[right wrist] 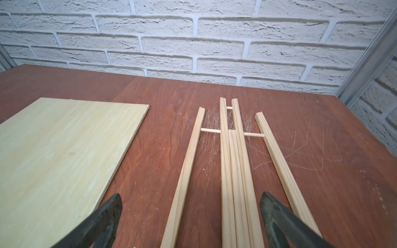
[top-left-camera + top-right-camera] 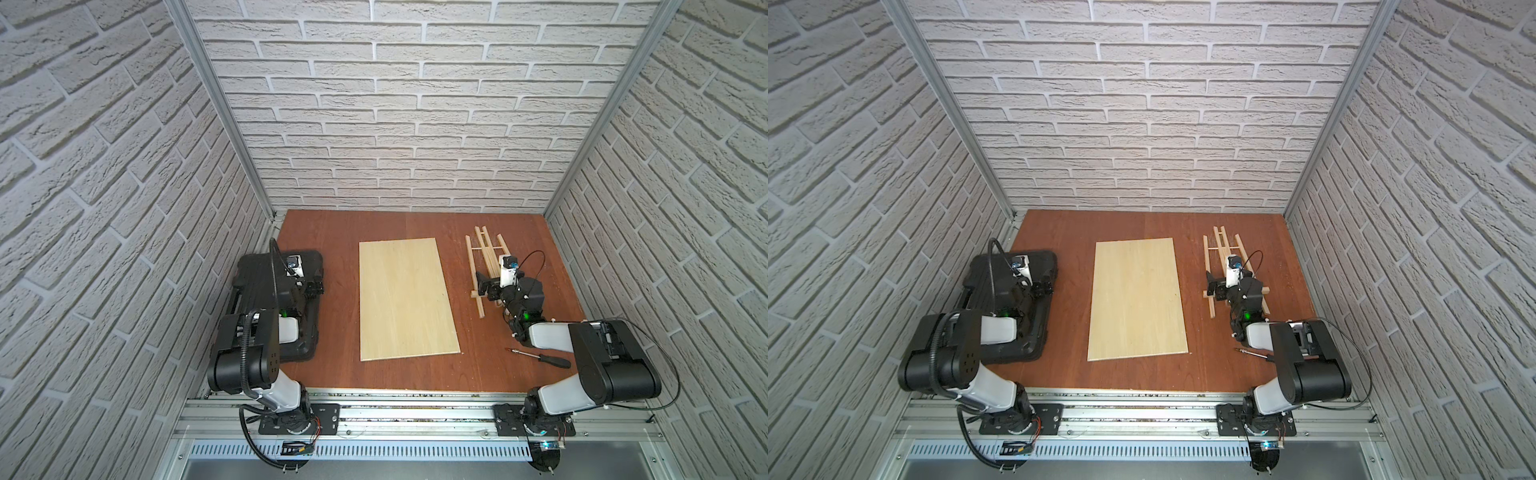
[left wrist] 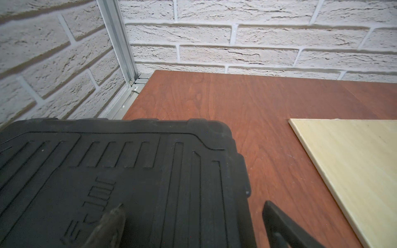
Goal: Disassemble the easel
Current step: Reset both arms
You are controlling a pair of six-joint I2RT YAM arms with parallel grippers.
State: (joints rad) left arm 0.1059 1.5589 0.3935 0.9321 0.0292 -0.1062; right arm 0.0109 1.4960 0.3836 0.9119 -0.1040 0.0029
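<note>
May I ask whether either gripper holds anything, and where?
Nothing is held; right gripper open over the easel, left gripper open by the black case.

The easel (image 1: 232, 161) is seen lying flat on the desk (image 1: 322, 193), slat ends directed toward the desk edge at the brick wall (image 1: 193, 43). Two outer slats are splayed from three close-set central ones and are crossed by a thin dowel (image 1: 210, 130). The right gripper (image 1: 191, 197) is held above, fingers (image 1: 103, 219) spread wide, nothing gripped. A plywood board (image 1: 60, 150) is laid flat beside the easel, apart. Fine scratches (image 1: 311, 154) are noted near the slat ends
</note>
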